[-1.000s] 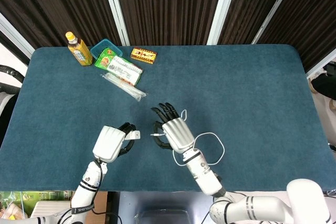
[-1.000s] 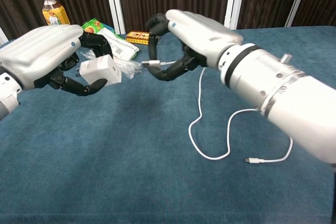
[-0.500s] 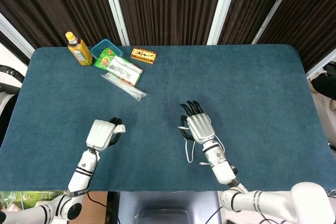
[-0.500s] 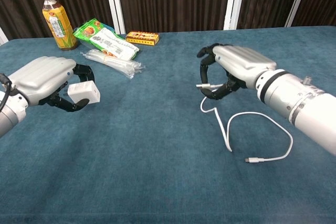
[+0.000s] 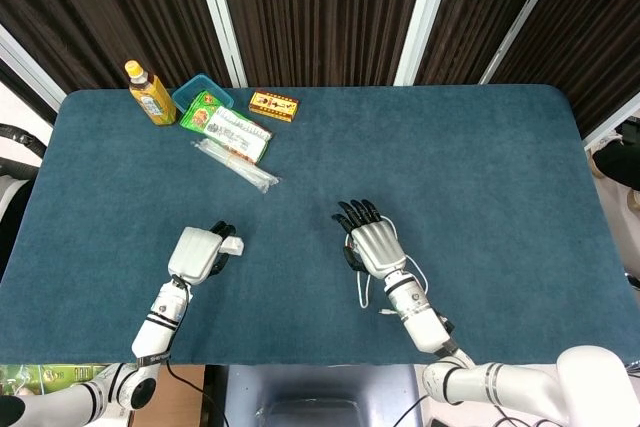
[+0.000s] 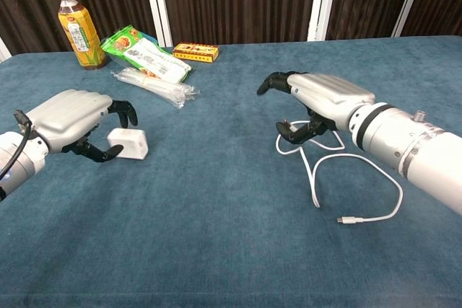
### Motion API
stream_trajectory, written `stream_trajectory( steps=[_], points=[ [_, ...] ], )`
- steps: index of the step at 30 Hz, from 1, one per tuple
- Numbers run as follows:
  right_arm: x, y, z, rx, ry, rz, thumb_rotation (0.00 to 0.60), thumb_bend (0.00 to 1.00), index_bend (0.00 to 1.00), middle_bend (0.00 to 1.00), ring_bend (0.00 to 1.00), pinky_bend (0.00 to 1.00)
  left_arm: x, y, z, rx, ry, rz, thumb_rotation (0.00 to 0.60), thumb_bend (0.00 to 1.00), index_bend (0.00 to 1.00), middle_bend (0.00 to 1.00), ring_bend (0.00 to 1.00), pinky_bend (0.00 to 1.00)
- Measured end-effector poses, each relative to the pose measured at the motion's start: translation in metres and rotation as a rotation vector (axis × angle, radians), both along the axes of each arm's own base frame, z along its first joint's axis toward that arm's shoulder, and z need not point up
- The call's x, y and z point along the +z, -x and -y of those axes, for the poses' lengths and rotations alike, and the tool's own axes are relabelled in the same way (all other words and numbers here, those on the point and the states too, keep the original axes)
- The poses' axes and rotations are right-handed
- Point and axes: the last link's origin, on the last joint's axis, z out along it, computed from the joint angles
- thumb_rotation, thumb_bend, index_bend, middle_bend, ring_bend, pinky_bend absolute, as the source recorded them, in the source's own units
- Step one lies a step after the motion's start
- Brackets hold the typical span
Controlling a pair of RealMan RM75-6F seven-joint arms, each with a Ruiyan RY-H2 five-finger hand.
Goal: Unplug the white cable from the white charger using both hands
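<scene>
Far left corner of the blue table [image 5: 480,147]: a tea bottle [image 5: 149,92] with a yellow cap stands upright, a teal container [image 5: 198,88] just beside it. A green snack packet [image 5: 226,126] lies flat, overlapping that container, with a clear plastic sleeve [image 5: 238,165] alongside its near edge. A small orange box [image 5: 273,104] lies flat near the back edge; dark curtains [image 5: 320,7] with white posts hang behind.

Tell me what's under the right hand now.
Under the right hand lies the looped far end of the white cable, on the blue tablecloth. The rest trails toward the robot. The hand's palm covers the plug end, so whether fingers touch it cannot be seen.
</scene>
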Motion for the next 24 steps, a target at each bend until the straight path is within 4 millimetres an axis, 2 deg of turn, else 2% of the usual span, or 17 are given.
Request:
stream_trajectory(
  steps=[4, 8, 13, 15, 16, 17, 18, 19, 22, 24],
  points=[
    [0.008, -0.001, -0.001, 0.006, 0.001, 0.007, 0.600, 0.49, 0.01, 0.05, 0.00, 0.00, 0.001, -0.001, 0.002, 0.003, 0.013, -0.014, 0.600, 0.44, 0.23, 0.22, 1.00, 1.00],
    [0.018, -0.001, -0.005, 0.007, -0.009, 0.022, 0.600, 0.41, 0.00, 0.03, 0.00, 0.00, 0.004, -0.004, 0.004, 0.002, 0.013, -0.007, 0.600, 0.44, 0.22, 0.20, 1.00, 1.00],
    [0.038, 0.001, -0.012, 0.016, -0.009, 0.052, 0.600, 0.39, 0.00, 0.01, 0.00, 0.00, 0.019, -0.011, 0.011, -0.024, -0.014, 0.028, 0.600, 0.44, 0.21, 0.19, 0.99, 1.00],
    [0.050, 0.005, -0.017, 0.022, -0.004, 0.058, 0.600, 0.37, 0.00, 0.00, 0.00, 0.00, 0.029, -0.012, 0.015, -0.040, -0.032, 0.048, 0.600, 0.44, 0.21, 0.18, 0.93, 1.00],
    [0.055, 0.007, -0.020, 0.024, -0.001, 0.057, 0.600, 0.35, 0.00, 0.00, 0.00, 0.00, 0.038, -0.012, 0.019, -0.052, -0.047, 0.061, 0.600, 0.43, 0.19, 0.18, 0.82, 0.97],
    [0.061, 0.010, -0.024, 0.026, 0.002, 0.054, 0.600, 0.33, 0.00, 0.00, 0.00, 0.00, 0.045, -0.012, 0.022, -0.061, -0.059, 0.073, 0.600, 0.43, 0.19, 0.18, 0.72, 0.92],
    [0.070, 0.016, -0.029, 0.028, 0.008, 0.044, 0.600, 0.32, 0.00, 0.00, 0.00, 0.00, 0.052, -0.010, 0.026, -0.069, -0.067, 0.086, 0.600, 0.43, 0.17, 0.16, 0.51, 0.75],
    [0.078, 0.021, -0.034, 0.027, 0.014, 0.032, 0.600, 0.31, 0.00, 0.00, 0.00, 0.00, 0.062, -0.007, 0.032, -0.077, -0.069, 0.103, 0.600, 0.43, 0.16, 0.15, 0.30, 0.53],
    [0.109, 0.046, -0.053, -0.003, 0.054, -0.036, 0.600, 0.27, 0.00, 0.00, 0.00, 0.00, 0.084, 0.006, 0.050, -0.087, -0.047, 0.152, 0.600, 0.43, 0.13, 0.07, 0.03, 0.13],
    [0.136, 0.068, -0.068, -0.046, 0.112, -0.091, 0.600, 0.26, 0.00, 0.00, 0.00, 0.00, 0.097, 0.018, 0.062, -0.082, -0.038, 0.193, 0.600, 0.43, 0.12, 0.04, 0.00, 0.04]
  ],
)
